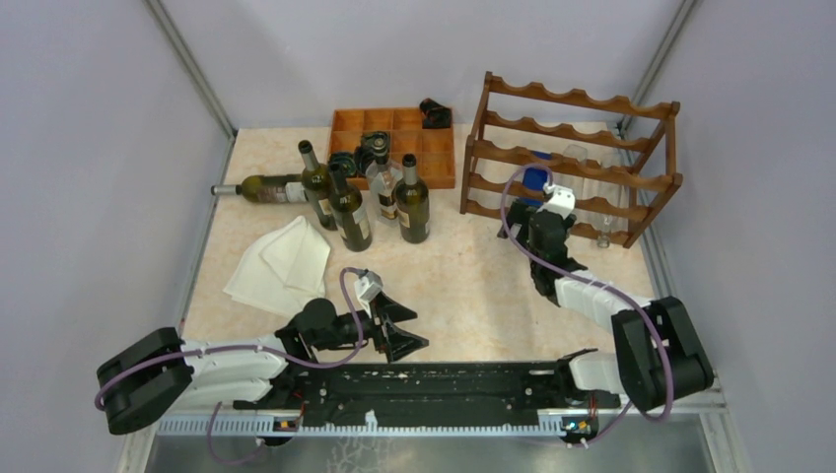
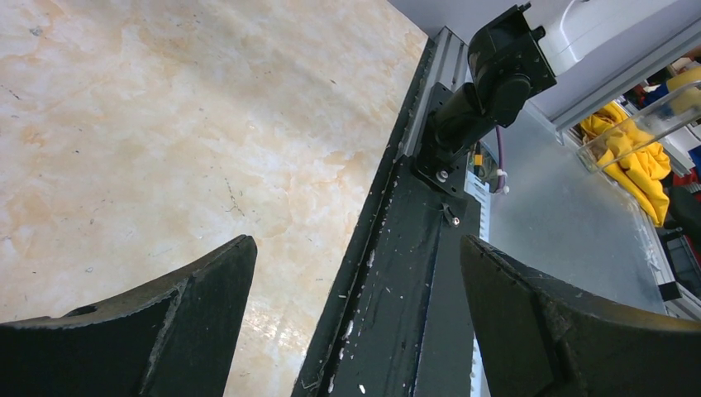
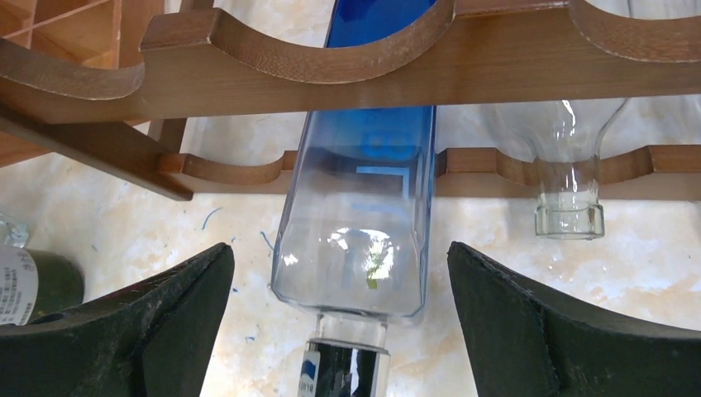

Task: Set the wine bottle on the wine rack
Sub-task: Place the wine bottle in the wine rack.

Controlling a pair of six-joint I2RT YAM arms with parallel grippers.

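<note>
The wine bottle (image 3: 355, 223), square blue-tinted glass with a dark cap, lies in a scallop of the reddish-brown wine rack (image 3: 248, 58), neck toward me. My right gripper (image 3: 339, 248) is open, its fingers (image 3: 165, 322) standing on either side of the bottle's shoulder and clear of the glass. From above, the right gripper (image 1: 545, 205) sits at the lower left front of the wine rack (image 1: 582, 148), where the blue bottle (image 1: 536, 182) shows. The left gripper (image 1: 409, 327) is open and empty, low by the base rail (image 2: 413, 289).
A clear glass bottle (image 3: 570, 165) lies on the rack beside the blue one. Several dark wine bottles (image 1: 347, 207) stand at mid-table and one lies flat (image 1: 266, 187). An orange-brown compartment tray (image 1: 394, 138) sits at the back, and a white cloth (image 1: 281, 261) lies at the left.
</note>
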